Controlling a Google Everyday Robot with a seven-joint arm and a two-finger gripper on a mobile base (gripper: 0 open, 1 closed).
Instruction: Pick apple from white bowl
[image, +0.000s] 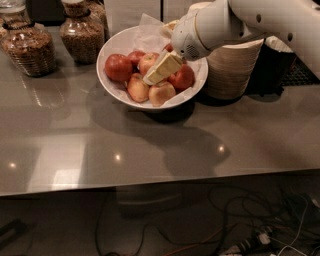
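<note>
white and glossy, a wide shallow round bowl (111, 90), lined with crumpled white paper (147, 32). stands toward the back of the smooth grey table top (150, 150), between a glass jar of brown dry food (82, 35) on one side and a stack of small cream disposable bowls (232, 70) on the other. holds several apples heaped close together, probably because the curved wall and the paper keep them from rolling away.

round orange-red apple with a yellowish blush (146, 61): lies inside the bowl, in its back half, touching a deep red apple (118, 67) on one side, with a paler yellow apple (137, 89) just in front. seems not lifted yet, judging by how it rests among the others.

cream two-finger gripper (151, 78) on the thick white arm (260, 20): reaches in over the rim from the side of the stacked bowls, tilted down and across the heap, likely so as to meet the fruit from above, where no neighbour stands in the way. hangs right over the front edge of the orange-red apple, with the tip low among the fruit, just beside it or touching; cannot tell which. cannot tell either whether spread, pressed together or pinching the apple, since it hides that very spot.

looks like the approach or grasp step, with the lift out of the bowl not yet done.
</note>
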